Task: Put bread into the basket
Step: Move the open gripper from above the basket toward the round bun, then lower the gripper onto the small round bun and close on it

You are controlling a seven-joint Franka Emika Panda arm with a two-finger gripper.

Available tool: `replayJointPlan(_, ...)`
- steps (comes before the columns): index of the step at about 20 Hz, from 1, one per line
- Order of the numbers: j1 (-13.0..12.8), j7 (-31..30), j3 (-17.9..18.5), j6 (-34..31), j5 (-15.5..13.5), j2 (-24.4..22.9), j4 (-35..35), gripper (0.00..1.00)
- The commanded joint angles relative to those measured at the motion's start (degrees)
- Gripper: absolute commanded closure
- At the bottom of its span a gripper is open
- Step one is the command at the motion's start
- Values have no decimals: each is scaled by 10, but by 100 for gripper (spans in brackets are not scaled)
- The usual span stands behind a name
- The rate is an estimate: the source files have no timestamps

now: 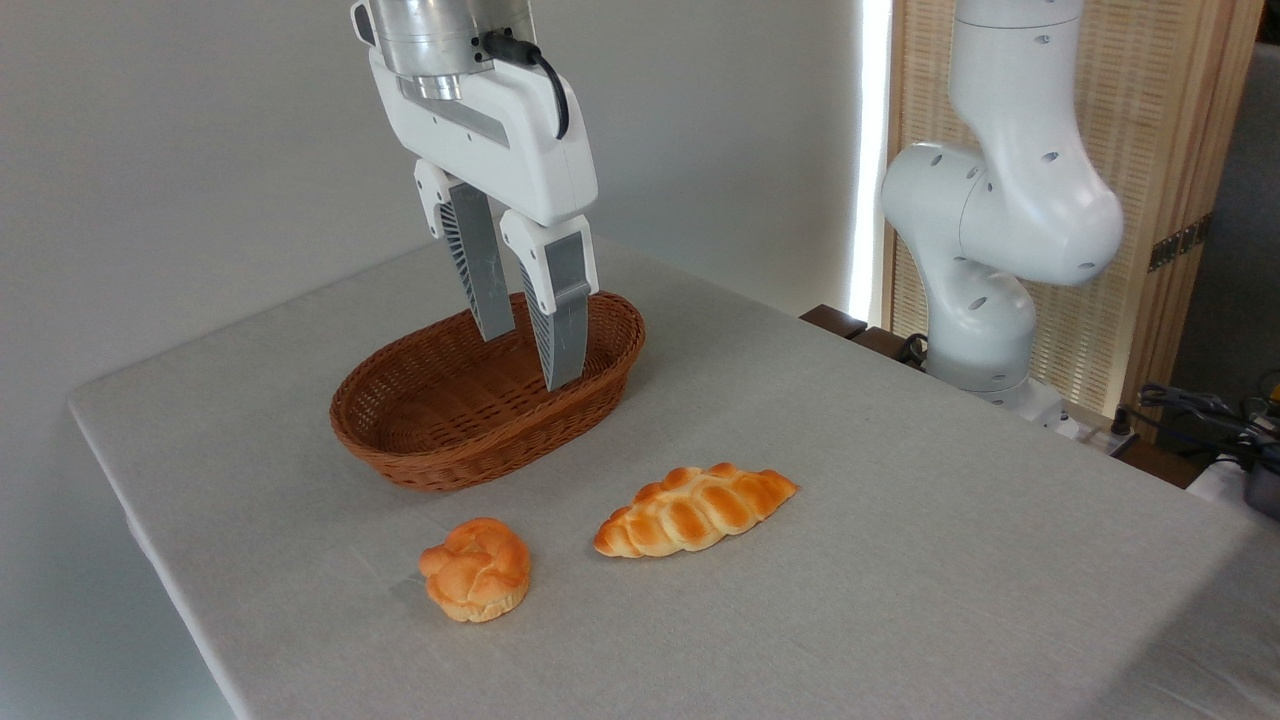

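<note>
We count two breads on the grey cloth-covered table point(900, 520): the round bun point(476, 569) near us, left of one braided loaf point(696, 509). One wicker basket point(440, 440) sits farther back. Our gripper point(528, 358) hangs above it, fingers parted, holding nothing, before a plain pale wall point(180, 150).

Round knotted golden bun point(476, 568) on cloth, near empty oval wicker basket point(420, 440).

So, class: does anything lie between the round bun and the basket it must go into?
Nothing visible does. The bun sits on bare cloth just in front of the basket; the braided loaf lies off to the right, clear of that path. The gripper hangs open over the basket.
</note>
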Motion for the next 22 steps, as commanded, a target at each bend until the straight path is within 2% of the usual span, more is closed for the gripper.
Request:
replayJointPlan(1,2,-3,-1,-8,-1,1,7,0)
replayJointPlan(6,3,-3,-1,-1,-1,-2,1,0)
replayJointPlan(12,3,-3,-5,36,-1,-15,-51,0)
replayJointPlan(19,-3,-3,-9,179,-1,-16,-147,0)
replayJointPlan(22,-4,-2,-10,265,0,-10,-194,0)
